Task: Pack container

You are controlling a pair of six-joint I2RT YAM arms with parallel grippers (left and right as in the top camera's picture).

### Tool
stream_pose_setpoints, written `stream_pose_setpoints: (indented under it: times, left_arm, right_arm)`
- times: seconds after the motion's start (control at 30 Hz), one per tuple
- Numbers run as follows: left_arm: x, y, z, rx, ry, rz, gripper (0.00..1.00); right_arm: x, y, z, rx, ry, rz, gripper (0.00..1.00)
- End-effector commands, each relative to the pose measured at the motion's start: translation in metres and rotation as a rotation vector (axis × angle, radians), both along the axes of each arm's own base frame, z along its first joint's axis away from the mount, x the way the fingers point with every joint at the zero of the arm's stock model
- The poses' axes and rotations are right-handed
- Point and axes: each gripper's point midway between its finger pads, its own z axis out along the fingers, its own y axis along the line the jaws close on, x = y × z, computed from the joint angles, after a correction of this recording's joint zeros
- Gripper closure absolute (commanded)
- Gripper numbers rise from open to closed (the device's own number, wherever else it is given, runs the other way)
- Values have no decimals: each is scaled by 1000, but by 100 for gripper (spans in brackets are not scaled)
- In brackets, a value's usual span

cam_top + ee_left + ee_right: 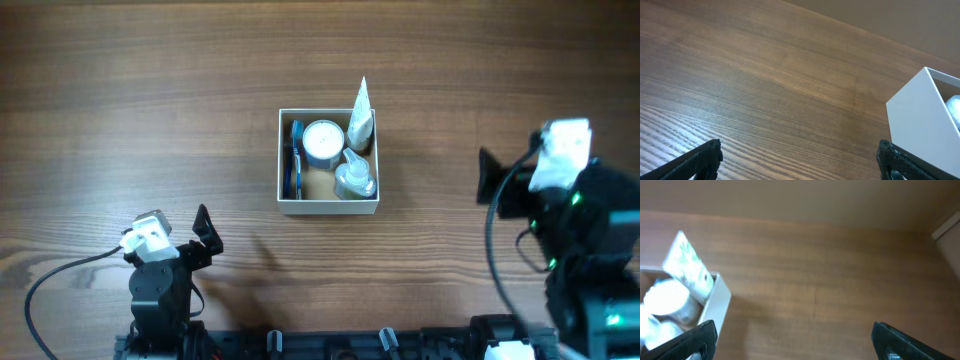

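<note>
The container, a square white-walled cardboard box with a tan inside, sits mid-table. It holds a round white-lidded blue jar, a white tube leaning out at the back right, a clear bottle and a blue item at its left wall. My left gripper is open and empty, near the front left. My right gripper is open and empty, right of the box. The box's corner shows in the left wrist view and the right wrist view.
Bare wood-grain table surrounds the box. A pale object shows at the right edge of the right wrist view.
</note>
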Motion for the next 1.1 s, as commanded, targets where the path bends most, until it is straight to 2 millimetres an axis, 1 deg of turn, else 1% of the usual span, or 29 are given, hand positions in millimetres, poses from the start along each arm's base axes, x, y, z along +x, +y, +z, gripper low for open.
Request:
stream_pose_setpoints:
  times: [0.0,0.07,0.1,0.17,0.27,0.4,0.47,0.7,0.9,1.0,1.07]
  left_arm:
    - [1,-1,1,-6,-11,-8,0]
    - [1,-1,1,-6,-11,-7,0]
    - [1,-1,1,-6,-11,-7,0]
    - [1,-1,1,-6,-11,-7,0]
    - [1,-1,1,-6,-11,-7,0]
    - [1,-1,1,-6,-11,-7,0]
    - [1,-1,1,-6,-11,-8,0]
    - [1,-1,1,-6,-11,-7,0]
    - [1,-1,1,-6,-11,-7,0]
    - [1,-1,1,-6,-11,-8,0]
    - [1,-1,1,-6,-11,-7,0]
  right_arm:
    - [-18,-2,-45,-23,3,6,0]
    - [-25,0,-65,-16,-9,14,0]
    - [-31,2,-79,-8,-21,29,0]
    - [-40,3,-95,-4,-38,35,0]
    - [-51,3,-111,-3,-99,35,0]
    - [-61,2,-117,-1,-164,34,0]
    - [-60,3,-130,-2,-126,35,0]
    - [-56,3,-162,3,-69,32,0]
    - [-45,3,-173,51,-97,9,0]
    - [-44,3,-184,57,-71,5,0]
    - [-44,3,-185,57,-68,5,0]
